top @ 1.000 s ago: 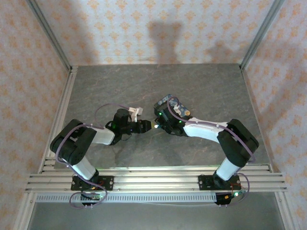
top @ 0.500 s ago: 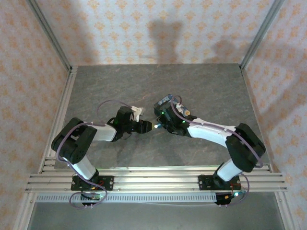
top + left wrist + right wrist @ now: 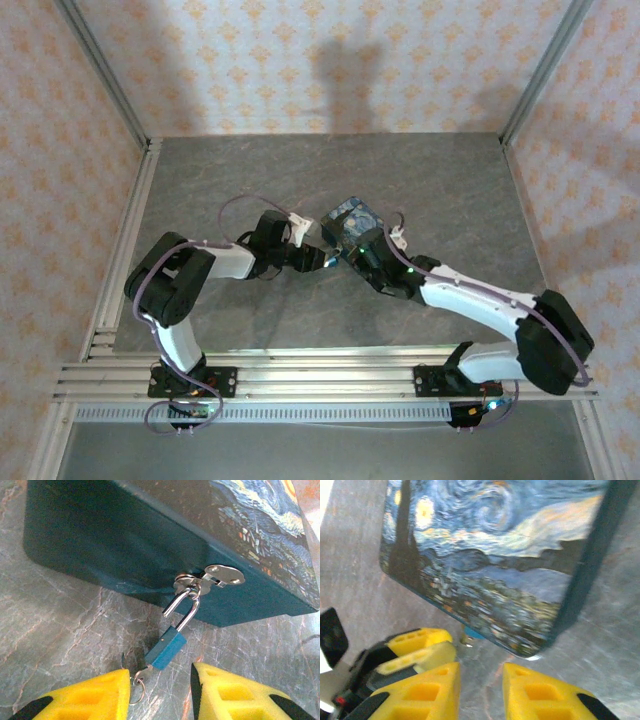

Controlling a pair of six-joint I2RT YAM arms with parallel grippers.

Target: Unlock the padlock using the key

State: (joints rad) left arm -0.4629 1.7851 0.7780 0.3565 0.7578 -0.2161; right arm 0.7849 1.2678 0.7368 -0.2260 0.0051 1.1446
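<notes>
The padlock (image 3: 168, 647), small with a blue body, hangs by its thin shackle from the metal hasp (image 3: 222, 575) of the swirl-painted tin (image 3: 125, 545). One shackle leg ends free above the body. The pale key (image 3: 143, 671) sticks in the padlock's underside, its ring dangling. My left gripper (image 3: 159, 692) stands open just below the padlock, and the key touches its left finger. In the right wrist view my right gripper (image 3: 481, 690) is open and empty near the tin's (image 3: 485, 550) lid edge. A sliver of the padlock (image 3: 476, 633) shows beneath that edge.
From above, the tin (image 3: 352, 217) lies mid-table with my left gripper (image 3: 325, 258) and right gripper (image 3: 352, 247) crowded at its near side. Metal rails (image 3: 120, 250) border the grey stone-patterned tabletop. Patterned walls close it in.
My right gripper has opened and turned toward the tin while its arm swung out to the right. The left gripper has shifted slightly right, still beside the tin.
</notes>
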